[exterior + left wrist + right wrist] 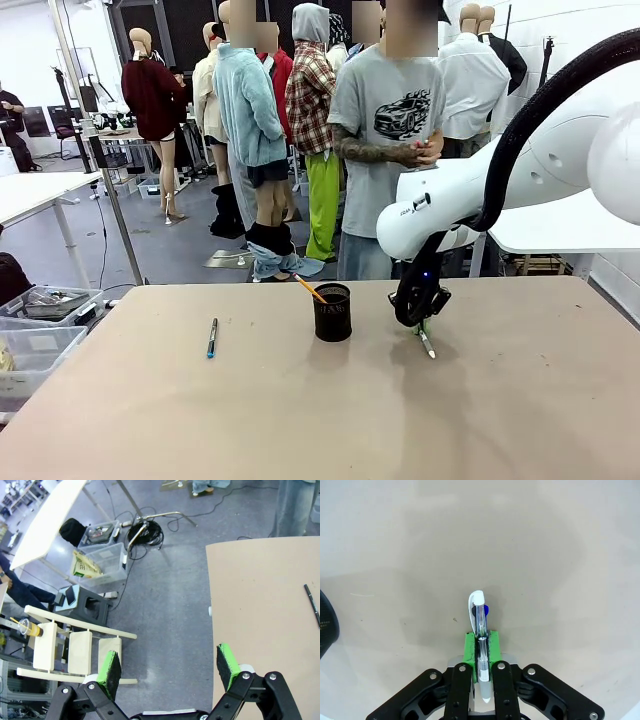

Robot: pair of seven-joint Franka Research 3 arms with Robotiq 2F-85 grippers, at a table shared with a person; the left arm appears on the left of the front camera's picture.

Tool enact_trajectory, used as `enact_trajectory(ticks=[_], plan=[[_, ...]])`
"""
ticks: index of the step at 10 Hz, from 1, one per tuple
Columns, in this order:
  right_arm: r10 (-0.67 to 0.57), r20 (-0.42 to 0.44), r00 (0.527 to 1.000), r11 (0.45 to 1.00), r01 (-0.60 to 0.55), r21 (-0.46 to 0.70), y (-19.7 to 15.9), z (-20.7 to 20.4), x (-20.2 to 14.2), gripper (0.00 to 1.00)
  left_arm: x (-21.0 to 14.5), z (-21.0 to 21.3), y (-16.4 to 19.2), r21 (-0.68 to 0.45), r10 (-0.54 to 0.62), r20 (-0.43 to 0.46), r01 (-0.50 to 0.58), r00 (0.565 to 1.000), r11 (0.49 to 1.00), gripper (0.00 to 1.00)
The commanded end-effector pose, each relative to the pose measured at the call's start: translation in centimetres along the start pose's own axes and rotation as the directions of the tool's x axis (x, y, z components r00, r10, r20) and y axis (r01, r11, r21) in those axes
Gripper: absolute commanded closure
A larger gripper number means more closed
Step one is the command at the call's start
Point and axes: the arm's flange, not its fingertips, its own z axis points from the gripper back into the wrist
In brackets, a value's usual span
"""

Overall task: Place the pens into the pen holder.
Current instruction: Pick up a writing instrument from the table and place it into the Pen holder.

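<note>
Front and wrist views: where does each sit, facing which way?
Front view: between the arms, facing across the table at the person; right arm enters from picture right.
Left wrist view: on that wrist, facing table edge and floor; open left gripper.
Right wrist view: on that wrist, facing the table; right gripper pinching the silver-white pen.
Shared: front and left wrist show the dark pen.

Silver-white pen (480, 625) in right gripper (481, 647)
</note>
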Motion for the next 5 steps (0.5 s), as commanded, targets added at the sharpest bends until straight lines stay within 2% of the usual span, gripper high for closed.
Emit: enact_trajectory(ticks=[1,3,4,5], plan=[[0.12,0.012,0.993,0.993,-0.119,-0.009,-2.1,-0.9,0.3,1.0,0.0,0.0,0.0,0.01,-0.004,-0.001,0.004,1.0,1.0,0.0],[0.308,0.151,0.939,0.945,-0.32,0.068,-3.9,0.7,-0.9,1.0,0.0,0.0,0.0,0.01,-0.004,-0.001,0.004,1.0,1.0,0.0],[0.405,0.264,0.875,0.895,-0.439,0.08,-4.9,2.2,-1.8,1.0,0.0,0.0,0.0,0.01,-0.004,-0.001,0.004,1.0,1.0,0.0],[0.482,0.398,0.78,0.817,-0.565,0.117,-5.5,3.8,-2.6,1.0,0.0,0.0,0.0,0.01,-0.004,-0.001,0.004,1.0,1.0,0.0]])
